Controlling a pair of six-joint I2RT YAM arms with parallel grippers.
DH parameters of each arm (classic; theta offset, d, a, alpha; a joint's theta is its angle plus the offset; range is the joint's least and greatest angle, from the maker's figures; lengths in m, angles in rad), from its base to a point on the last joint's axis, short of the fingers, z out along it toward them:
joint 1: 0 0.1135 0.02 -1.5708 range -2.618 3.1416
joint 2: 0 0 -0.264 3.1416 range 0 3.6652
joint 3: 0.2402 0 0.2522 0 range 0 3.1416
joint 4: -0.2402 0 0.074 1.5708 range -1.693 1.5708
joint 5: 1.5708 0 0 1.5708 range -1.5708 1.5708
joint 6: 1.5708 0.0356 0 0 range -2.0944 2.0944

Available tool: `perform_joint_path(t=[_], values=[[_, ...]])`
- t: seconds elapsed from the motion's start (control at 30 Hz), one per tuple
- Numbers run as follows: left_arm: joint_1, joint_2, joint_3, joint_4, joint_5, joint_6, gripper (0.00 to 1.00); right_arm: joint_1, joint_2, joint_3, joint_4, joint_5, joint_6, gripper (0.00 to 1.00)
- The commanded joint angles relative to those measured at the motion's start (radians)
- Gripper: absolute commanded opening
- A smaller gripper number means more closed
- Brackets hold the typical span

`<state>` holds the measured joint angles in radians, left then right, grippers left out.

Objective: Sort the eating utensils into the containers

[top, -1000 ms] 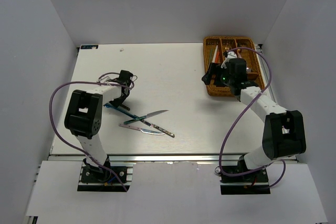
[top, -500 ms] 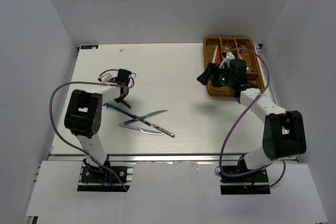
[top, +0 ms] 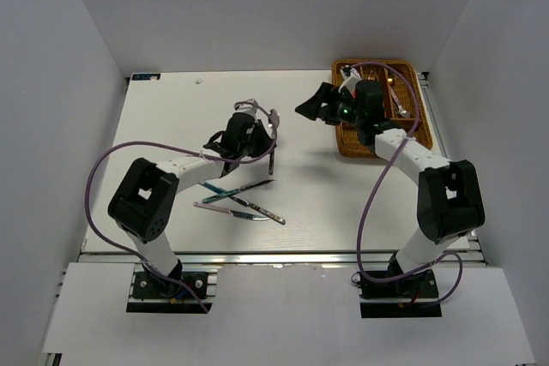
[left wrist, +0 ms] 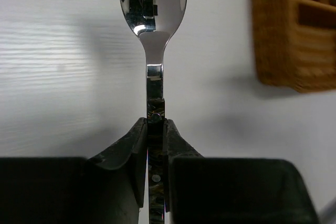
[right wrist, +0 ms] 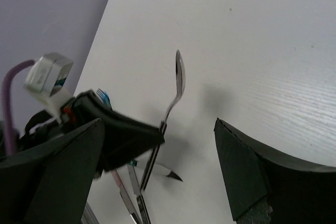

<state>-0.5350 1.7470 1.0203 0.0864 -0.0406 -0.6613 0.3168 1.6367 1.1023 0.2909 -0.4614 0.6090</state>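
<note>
Left tool [left wrist: 156, 124] grips a spoon [left wrist: 153, 3], short of the tray [left wrist: 273, 35]. Right tool [top: 310, 105] gapes wide beside it; a handover looks next.

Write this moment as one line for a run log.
left hand: shut on spoon handle, held above table | right hand: open, empty, beside wicker tray | loose utensils: unsorted
</note>
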Motion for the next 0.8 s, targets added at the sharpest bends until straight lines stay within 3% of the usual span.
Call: perform_joint_path(t=[0.0,0.23,0.33,0.4,0.43,0.53,0.63,0.67,0.77], values=[[-0.022,-0.121,-0.015,0.182,0.201,0.048,0.00,0.044,0.023,0.102,-0.067,0.122,-0.043,0.89],[-0.056,-0.159,-0.043,0.274,0.318,0.023,0.00,0.113,0.090,0.149,-0.159,0.217,-0.045,0.89],[-0.056,-0.158,-0.058,0.317,0.346,-0.001,0.00,0.128,0.091,0.143,-0.154,0.185,-0.035,0.81],[-0.056,-0.155,-0.072,0.345,0.366,-0.020,0.00,0.142,0.087,0.131,-0.128,0.153,-0.032,0.67],[-0.056,-0.149,-0.075,0.352,0.370,-0.023,0.00,0.145,0.087,0.128,-0.124,0.141,-0.029,0.45],[-0.056,-0.149,-0.080,0.360,0.358,-0.024,0.02,0.146,0.086,0.114,-0.089,0.083,-0.005,0.23],[-0.056,-0.152,-0.083,0.368,0.351,-0.023,0.10,0.145,0.097,0.114,-0.065,0.034,0.003,0.00],[-0.056,-0.153,-0.086,0.372,0.344,-0.024,0.13,0.142,0.101,0.119,-0.068,0.026,0.006,0.00],[-0.056,-0.161,-0.083,0.302,0.285,-0.038,0.60,0.110,0.112,0.139,-0.099,0.017,-0.009,0.00]])
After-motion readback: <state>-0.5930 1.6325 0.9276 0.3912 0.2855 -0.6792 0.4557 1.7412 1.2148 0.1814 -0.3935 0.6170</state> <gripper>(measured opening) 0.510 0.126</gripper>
